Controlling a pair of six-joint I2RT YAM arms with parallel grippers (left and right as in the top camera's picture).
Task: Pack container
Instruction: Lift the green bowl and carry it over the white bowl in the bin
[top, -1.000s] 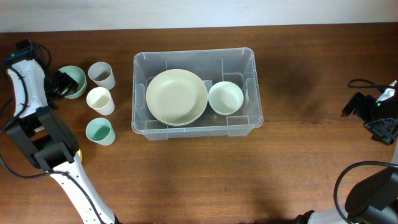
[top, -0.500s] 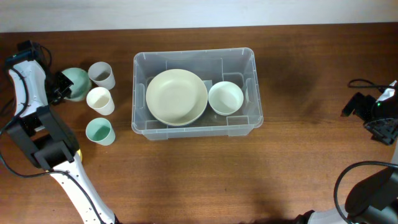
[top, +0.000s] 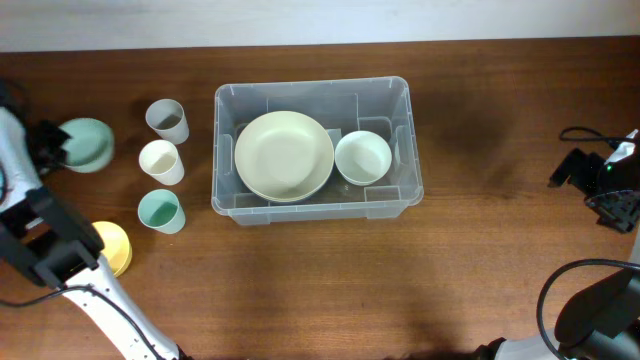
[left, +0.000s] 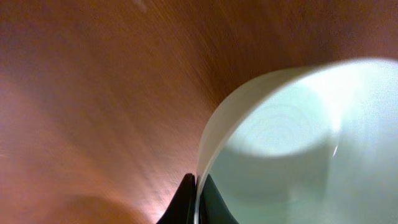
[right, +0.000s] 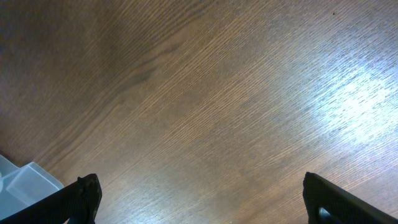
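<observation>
Overhead: left gripper (top: 55, 150) on green bowl (top: 88, 145)

White left arm (top: 112, 303) with black joints; black right tool (right: 199, 190) with black cable (top: 590, 132).

Left hand (left: 196, 194) pinched tight, right hand (right: 202, 198) splayed wide

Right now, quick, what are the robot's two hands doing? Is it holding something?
Left gripper: closed, pinching the rim of the pale green bowl.
Right gripper: open, holding nothing.
</observation>
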